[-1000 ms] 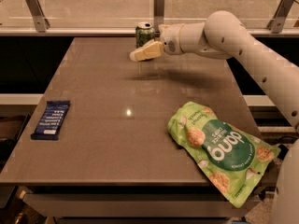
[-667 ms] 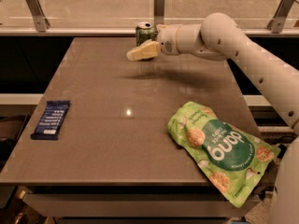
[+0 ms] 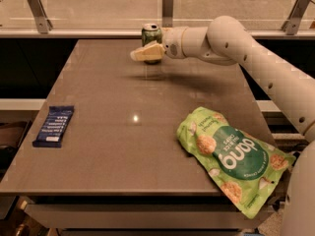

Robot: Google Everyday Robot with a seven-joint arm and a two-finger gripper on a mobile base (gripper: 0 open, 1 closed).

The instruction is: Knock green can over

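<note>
You'll find the green can [image 3: 151, 34] standing upright near the far edge of the counter [image 3: 118, 151], with your pincer [image 3: 139, 54] reaching in from the right and covering its lower part. The pincer is mostly open and closing, but you cannot tell whether it touches the can. Nearer you, well apart, lie a green snack bag [image 3: 231, 163] at right and a blue bar [image 3: 54, 126] at left.

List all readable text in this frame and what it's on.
"dang": on the green snack bag, upside down; its smaller print is unreadable.
Print on the blue wrapper: too small to read.
Print on the green can: nothing legible.
No markings on the gripper, right in front of the green can.
</note>
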